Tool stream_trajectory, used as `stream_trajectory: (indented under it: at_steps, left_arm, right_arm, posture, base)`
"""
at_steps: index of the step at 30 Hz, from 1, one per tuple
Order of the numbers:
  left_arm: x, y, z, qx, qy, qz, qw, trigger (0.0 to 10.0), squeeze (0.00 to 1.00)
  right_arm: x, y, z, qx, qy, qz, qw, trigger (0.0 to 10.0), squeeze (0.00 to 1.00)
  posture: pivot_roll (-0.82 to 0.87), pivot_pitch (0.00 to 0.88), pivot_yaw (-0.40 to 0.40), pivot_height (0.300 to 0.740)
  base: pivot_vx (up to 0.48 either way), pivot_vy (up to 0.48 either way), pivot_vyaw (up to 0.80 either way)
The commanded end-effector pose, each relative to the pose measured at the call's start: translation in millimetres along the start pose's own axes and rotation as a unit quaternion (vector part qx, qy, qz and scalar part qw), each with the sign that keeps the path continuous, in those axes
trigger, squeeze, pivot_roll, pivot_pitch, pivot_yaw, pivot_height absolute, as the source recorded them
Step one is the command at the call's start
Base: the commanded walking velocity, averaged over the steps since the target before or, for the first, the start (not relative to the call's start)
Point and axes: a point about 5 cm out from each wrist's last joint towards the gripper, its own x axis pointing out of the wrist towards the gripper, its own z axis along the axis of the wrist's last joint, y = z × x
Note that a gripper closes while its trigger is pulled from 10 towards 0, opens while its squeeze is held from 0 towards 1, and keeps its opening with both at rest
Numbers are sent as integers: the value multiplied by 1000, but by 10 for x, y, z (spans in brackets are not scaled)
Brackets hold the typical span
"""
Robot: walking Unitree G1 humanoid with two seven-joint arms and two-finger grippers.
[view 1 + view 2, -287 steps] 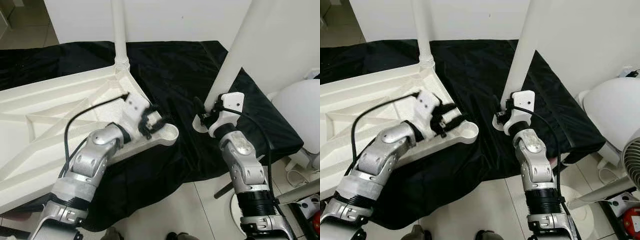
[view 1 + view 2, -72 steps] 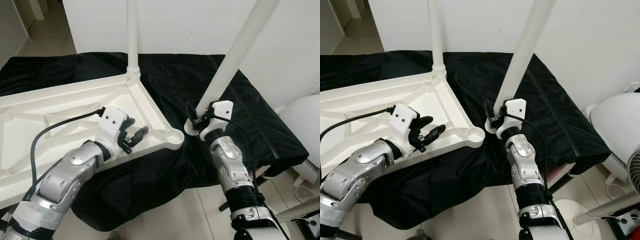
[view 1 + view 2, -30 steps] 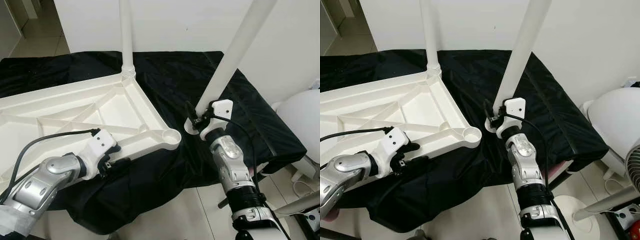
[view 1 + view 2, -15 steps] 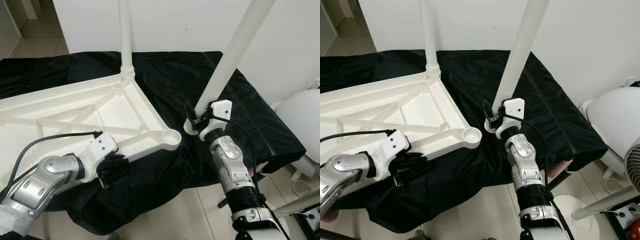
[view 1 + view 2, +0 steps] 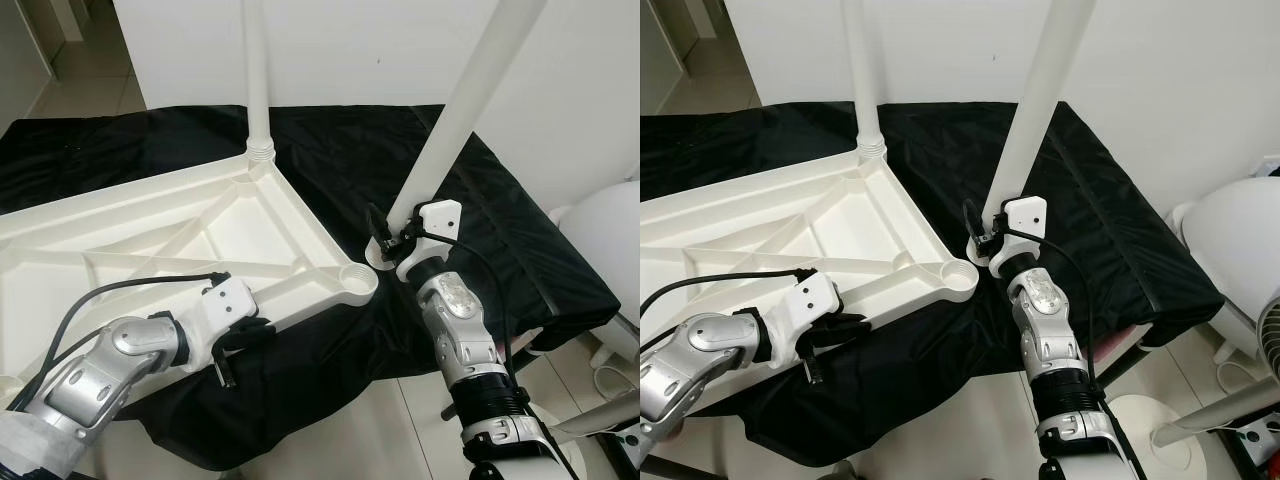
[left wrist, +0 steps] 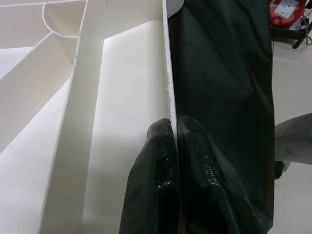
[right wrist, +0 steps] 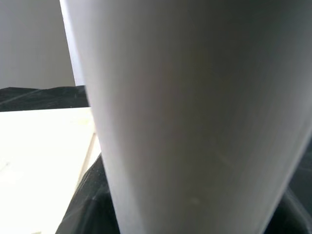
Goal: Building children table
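Sliding off the ribs, the left gripper (image 6: 174, 161) now pinches the upturned tabletop's (image 5: 150, 235) near rim at 7 o'clock. Right gripper (image 5: 388, 243) holds the loose leg (image 5: 462, 110), fingers hidden; align it squarely over the empty socket (image 5: 358, 280).

- A room in a home, going by the plain furnishings.
- Plain white wall (image 5: 350, 50) rises behind the far edge of the desk (image 5: 520, 230), which is draped in black cloth.
- Pale tiled floor (image 5: 370, 430) runs along the desk's near edge.
- A doorway (image 5: 60, 70) off the far left corner opens onto more tile.
- A white standing fan (image 5: 1265, 345) sits beyond the right edge.
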Motion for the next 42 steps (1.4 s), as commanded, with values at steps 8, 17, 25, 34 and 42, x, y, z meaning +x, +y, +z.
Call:
stream_trajectory:
  at_steps: [8,17,25,34,42]
  left_arm:
    - [132,-77,4,-3,1,-16,1000,10000,906]
    - [56,87,76,12,-16,32,999,10000,0]
    - [15,135,154,12,-44,49,998,10000,0]
    - [-25,178,400,-19,-145,74,987,10000,0]
    - [-133,284,572,-52,-217,118,968,10000,0]
  right_arm:
    - [-20,42,6,-5,-5,5,1000,10000,0]
    - [-20,35,7,-4,-5,5,1000,10000,0]
    - [-24,35,-5,-2,-3,4,1000,10000,0]
    - [-8,46,-1,-2,0,11,1000,10000,0]
    - [-25,7,35,9,-7,-1,1000,10000,0]
  posture:
    - [169,54,0,740]
    - [185,65,-1,740]
    - [189,68,-5,740]
    - [191,85,-19,740]
    - [191,98,-24,740]
  base:
    - [0,0,0]
    - [0,0,0]
    - [0,0,0]
    - [0,0,0]
    - [0,0,0]
